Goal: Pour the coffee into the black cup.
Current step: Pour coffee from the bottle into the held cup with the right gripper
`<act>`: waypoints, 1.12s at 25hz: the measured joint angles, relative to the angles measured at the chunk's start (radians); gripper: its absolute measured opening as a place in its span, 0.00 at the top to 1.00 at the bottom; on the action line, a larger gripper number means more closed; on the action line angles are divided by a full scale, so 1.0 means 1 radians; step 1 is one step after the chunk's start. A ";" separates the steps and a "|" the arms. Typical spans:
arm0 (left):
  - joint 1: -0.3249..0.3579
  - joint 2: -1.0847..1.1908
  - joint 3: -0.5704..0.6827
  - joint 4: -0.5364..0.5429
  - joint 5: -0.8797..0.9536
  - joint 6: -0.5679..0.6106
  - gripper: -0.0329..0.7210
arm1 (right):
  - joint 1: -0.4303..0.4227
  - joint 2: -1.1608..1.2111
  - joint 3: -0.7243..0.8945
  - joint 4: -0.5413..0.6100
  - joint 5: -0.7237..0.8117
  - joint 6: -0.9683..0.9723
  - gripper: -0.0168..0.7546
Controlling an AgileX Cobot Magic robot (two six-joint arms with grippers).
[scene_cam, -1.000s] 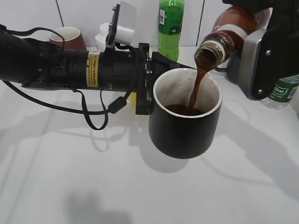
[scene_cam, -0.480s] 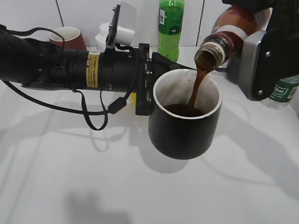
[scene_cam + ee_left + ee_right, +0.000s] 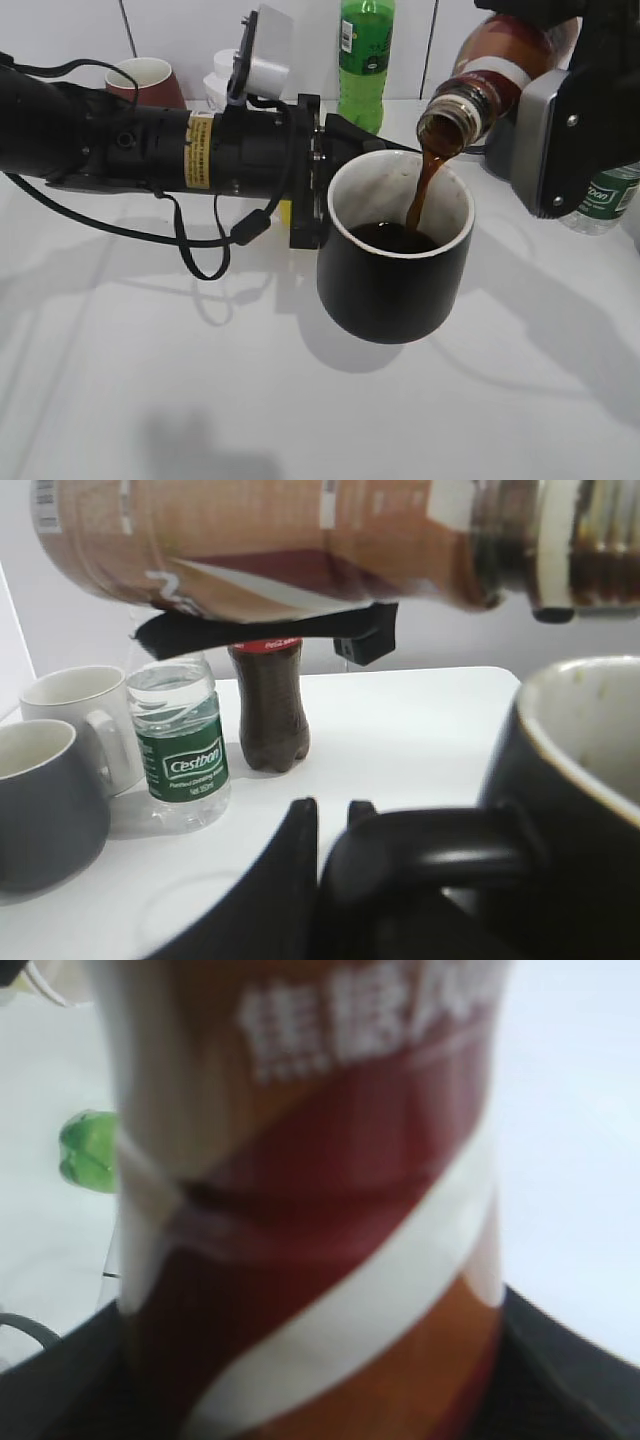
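Note:
My left gripper (image 3: 335, 170) is shut on the loop handle (image 3: 430, 855) of the glossy black cup (image 3: 392, 275) and holds it above the table. The cup is white inside and partly filled with coffee (image 3: 395, 238). My right gripper (image 3: 560, 120) is shut on the brown coffee bottle (image 3: 495, 70), tilted with its open neck over the cup's rim. A brown stream (image 3: 424, 190) falls from the neck into the cup. In the right wrist view the bottle's label (image 3: 320, 1210) fills the middle of the frame and hides part of the fingers. The bottle crosses the top of the left wrist view (image 3: 300, 540).
At the back stand a green soda bottle (image 3: 365, 60), a maroon mug (image 3: 145, 80) and a white bottle (image 3: 220, 80). A small Cestbon water bottle (image 3: 180, 745), a dark cola bottle (image 3: 270, 705), a white mug (image 3: 75, 715) and a grey mug (image 3: 45, 810) stand beyond the cup.
The coffee keeps pouring and the level in the cup has risen slightly. The bottle and the cup have barely moved.

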 joint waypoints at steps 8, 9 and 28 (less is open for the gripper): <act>0.000 0.000 0.000 0.000 0.001 0.000 0.89 | 0.000 0.000 -0.002 0.000 0.000 -0.017 0.28; 0.000 0.000 0.000 0.000 0.001 0.000 0.89 | 0.000 0.000 -0.002 0.000 0.000 -0.018 0.28; 0.000 0.000 0.000 0.009 0.002 -0.072 0.89 | 0.000 0.000 -0.004 0.000 -0.005 -0.049 0.28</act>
